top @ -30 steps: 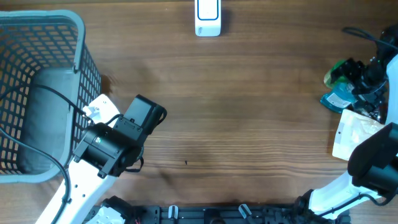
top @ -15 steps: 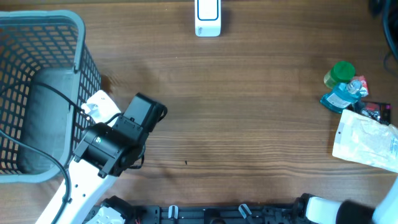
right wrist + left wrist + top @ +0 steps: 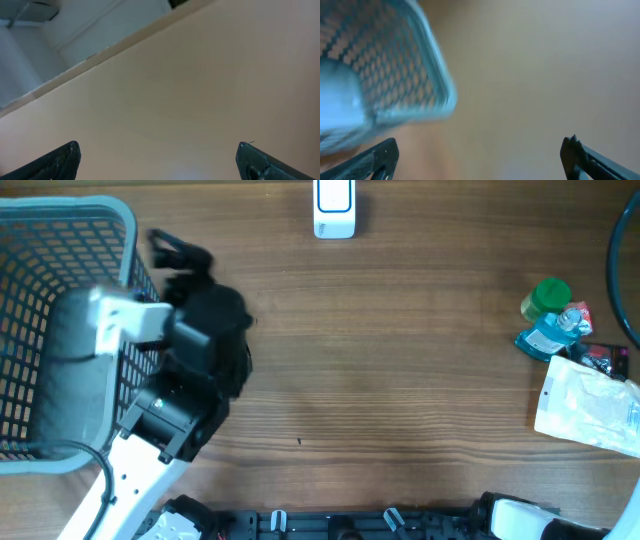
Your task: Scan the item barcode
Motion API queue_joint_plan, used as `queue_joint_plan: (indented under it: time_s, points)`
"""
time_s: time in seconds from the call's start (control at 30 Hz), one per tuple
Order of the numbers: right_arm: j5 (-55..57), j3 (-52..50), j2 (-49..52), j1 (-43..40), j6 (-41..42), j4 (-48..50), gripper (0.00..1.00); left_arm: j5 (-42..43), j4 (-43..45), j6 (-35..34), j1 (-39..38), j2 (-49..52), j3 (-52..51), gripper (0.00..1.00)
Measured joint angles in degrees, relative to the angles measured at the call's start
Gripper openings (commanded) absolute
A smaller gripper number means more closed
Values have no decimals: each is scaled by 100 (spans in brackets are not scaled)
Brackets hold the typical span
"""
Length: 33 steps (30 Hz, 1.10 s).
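Wooden table [image 3: 400, 380], mesh basket [image 3: 128, 240] at left, white scanner [image 3: 333, 208] at far edge, blue bottle [image 3: 545, 340] and white pouch [image 3: 590, 405] right

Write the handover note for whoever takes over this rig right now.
Left gripper: open, empty, beside the basket.
Right gripper: open, empty, outside the overhead view.
Scanner at the far edge of the table. Blue bottle, green container and white pouch lie at the right; the basket is empty.
Nothing is held or at the scanner.
Left to do: pick an item, show its barcode to the scanner.
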Motion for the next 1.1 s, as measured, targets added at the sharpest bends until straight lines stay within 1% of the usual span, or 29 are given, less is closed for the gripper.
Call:
queue_joint_plan:
  time_s: [0.03, 0.07, 0.1, 0.13, 0.2, 0.27, 0.37, 0.4, 0.47, 0.53, 0.63, 0.7, 0.8, 0.9, 1.03, 1.1]
  points:
    - [81, -2, -9, 0, -168, 37, 100, -120, 181, 83, 26, 0, -7, 100]
    - [153, -2, -20, 0, -306, 94, 100, -640, 732, 199, 199, 4, 11, 100]
    - [243, -2, -39, 0, -455, 144, 100, -754, 1073, 476, 334, 7, 0, 100]
    - [330, -7, -61, 0, -549, 201, 100, -822, 1355, 876, 503, 15, 7, 100]
    - [605, -7, -129, 4, -754, 313, 100, -667, 1547, 1764, 931, 15, 9, 100]
    - [846, -7, -234, 4, -946, 299, 100, 7, 1515, 2973, 1386, 15, 9, 100]
    - [1069, -7, -407, 7, -1327, 9, 100, 1154, 1333, 4671, 1821, 24, 4, 100]
    - [1139, -20, -461, 11, -1434, -44, 100, 1425, 1335, 5112, 1908, 31, 4, 100]
    - [1316, -90, -595, 11, -1596, -197, 100, 1797, 1335, 5768, 2028, 26, 4, 100]
    - [1458, -186, -730, 9, -1751, -319, 100, 1989, 1274, 6083, 2127, -22, 4, 100]
    - [1609, -511, -1084, 9, -2094, -514, 100, 2264, 669, 6430, 2293, -354, -7, 100]
    - [1668, -828, -1403, 9, -2264, -640, 100, 2669, 245, 6673, 2398, -713, -7, 100]
    - [1694, -1390, -1969, 9, -2356, -811, 100, 3615, -149, 7108, 2691, -1270, -7, 100]
    - [1709, -2308, -2833, 9, -2358, -837, 100, 4874, -444, 7396, 3364, -1912, -7, 100]
    - [1731, -3460, -4009, 9, -2361, -654, 100, 6022, -800, 7538, 4026, -2592, -7, 100]
    - [1733, -3952, -4638, 9, -2358, -634, 100, 6526, -831, 7587, 4245, -2938, -24, 100]
